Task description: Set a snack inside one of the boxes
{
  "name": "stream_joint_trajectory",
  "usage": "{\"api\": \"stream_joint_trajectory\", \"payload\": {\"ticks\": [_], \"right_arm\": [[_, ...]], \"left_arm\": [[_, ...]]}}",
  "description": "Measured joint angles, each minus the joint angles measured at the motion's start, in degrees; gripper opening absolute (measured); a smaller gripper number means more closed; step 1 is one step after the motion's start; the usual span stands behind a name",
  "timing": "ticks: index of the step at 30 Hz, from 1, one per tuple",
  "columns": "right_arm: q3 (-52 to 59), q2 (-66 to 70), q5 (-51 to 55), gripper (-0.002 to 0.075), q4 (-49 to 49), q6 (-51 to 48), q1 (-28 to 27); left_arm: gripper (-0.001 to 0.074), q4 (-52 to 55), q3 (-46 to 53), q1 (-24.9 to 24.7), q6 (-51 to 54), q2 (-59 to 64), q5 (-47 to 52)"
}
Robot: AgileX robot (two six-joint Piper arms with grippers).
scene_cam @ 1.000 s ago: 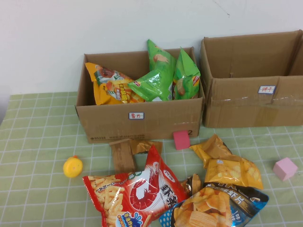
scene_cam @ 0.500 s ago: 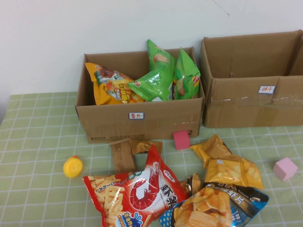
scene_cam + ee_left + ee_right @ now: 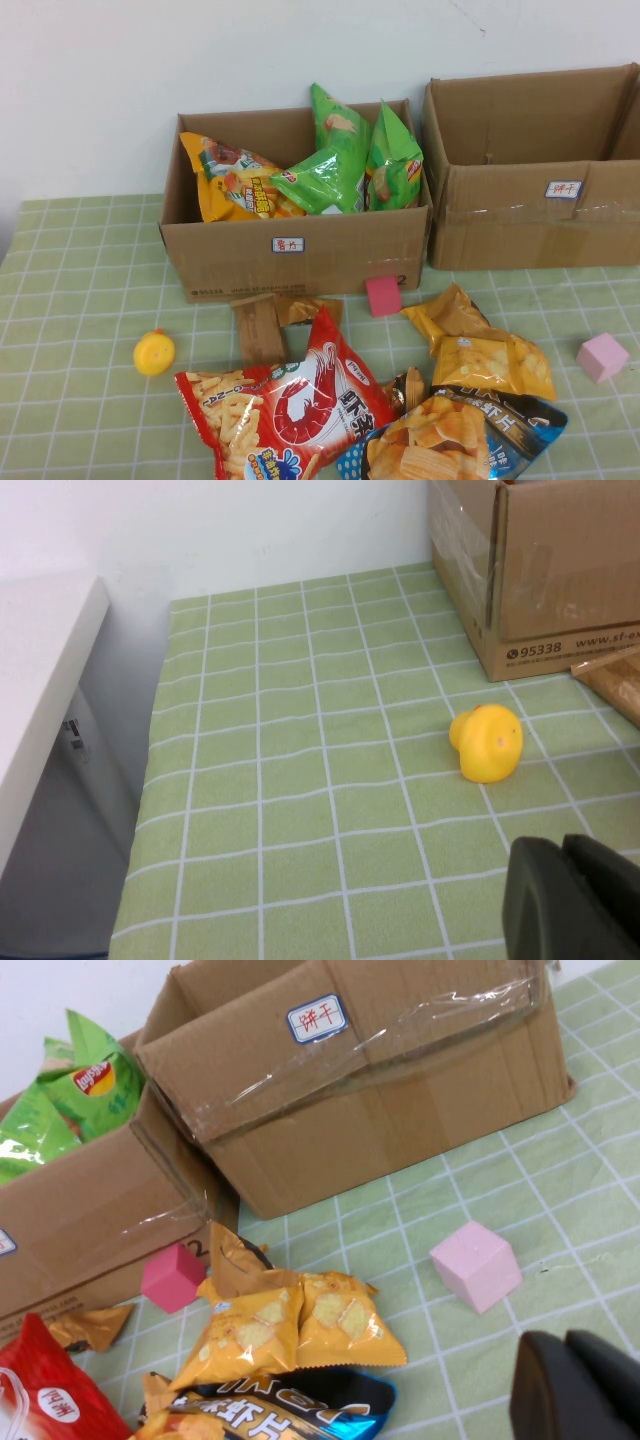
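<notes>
Snack bags lie on the green checked cloth in front of two cardboard boxes: a red shrimp-chip bag (image 3: 290, 410), yellow bags (image 3: 490, 360) and a blue chip bag (image 3: 460, 440). The left box (image 3: 300, 255) holds green and orange bags. The right box (image 3: 540, 215) shows no contents. My left gripper (image 3: 562, 846) is shut and empty, high over the cloth near a yellow duck (image 3: 487, 742). My right gripper (image 3: 567, 1340) is shut and empty, close to a pink cube (image 3: 476, 1263) and the yellow bags (image 3: 295, 1325). Neither gripper shows in the high view.
A yellow duck (image 3: 154, 352), a magenta cube (image 3: 383, 296) and a pink cube (image 3: 602, 357) lie on the cloth. Brown flat packets (image 3: 260, 328) lie before the left box. The table's left edge (image 3: 150, 780) drops off beside a white shelf.
</notes>
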Motion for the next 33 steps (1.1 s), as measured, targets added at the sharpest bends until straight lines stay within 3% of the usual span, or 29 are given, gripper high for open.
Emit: {"api": "stream_joint_trajectory", "payload": {"ticks": [10,12,18,24,29,33], "right_arm": [[0.0,0.0,0.0,-0.0002,-2.7,-1.7,0.0],[0.0,0.0,0.0,-0.0002,1.5,0.6,0.0],[0.0,0.0,0.0,-0.0002,28.2,9.4,0.0],[0.0,0.0,-0.5,-0.0002,32.0,9.6,0.0],[0.0,0.0,-1.7,-0.0002,32.6,-2.3,0.0],[-3.9,0.0,-0.6,-0.0002,32.6,-19.0,0.0]], "left_arm": [[-0.0001,0.0,0.0,0.0,0.0,0.0,0.0],[-0.0001,0.0,0.0,0.0,0.0,0.0,0.0],[-0.0001,0.0,0.0,0.0,0.0,0.0,0.1],[-0.0001,0.0,0.0,0.0,0.0,0.0,0.1],[-0.0001,0.0,0.0,0.0,-0.2,0.0,0.1],[-0.0001,0.0,0.0,0.0,-0.2,0.0,0.1]]}}
